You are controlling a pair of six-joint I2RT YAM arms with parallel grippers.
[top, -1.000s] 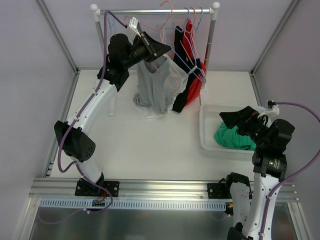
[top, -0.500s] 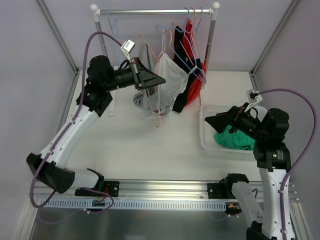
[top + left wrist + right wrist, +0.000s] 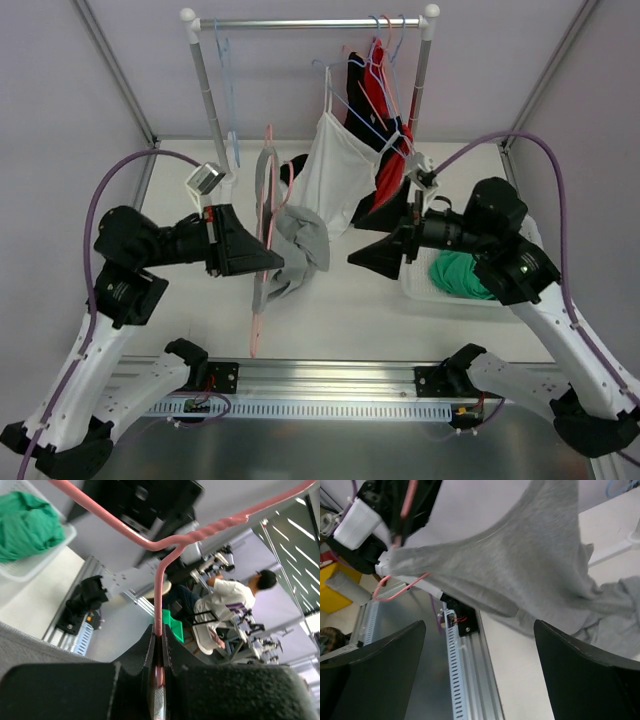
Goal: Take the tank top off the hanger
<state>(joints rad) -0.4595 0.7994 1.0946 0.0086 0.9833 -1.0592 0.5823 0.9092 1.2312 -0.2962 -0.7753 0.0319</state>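
- The left fingers (image 3: 159, 647) are pressed together on one wire of the pink hanger (image 3: 160, 587). The wire runs straight up between them to the twisted neck.
- In the top view the left fingers (image 3: 272, 264) hold the pink hanger (image 3: 263, 200) clear of the rail (image 3: 310, 22) and above the counter (image 3: 340, 310). It shows almost edge-on there, its long axis running from the far side toward the near edge.
- The grey tank top (image 3: 300, 245) hangs on the hanger just right of the left fingers, bunched and sagging toward the right arm.
- In the right wrist view the tank top (image 3: 535, 565) stretches from the hanger wire at the left up to the upper right, and its slack is gathered at the lower right.
- The right fingers (image 3: 380, 665) stand wide apart with nothing between them.
- From above, the right gripper (image 3: 358, 258) points left at the tank top, near it but apart from it.
- Behind the right arm, a white basket (image 3: 410, 290) holds a green cloth (image 3: 465, 275).
- A white garment (image 3: 335, 170) and red and black ones (image 3: 380, 90) hang from the rail.
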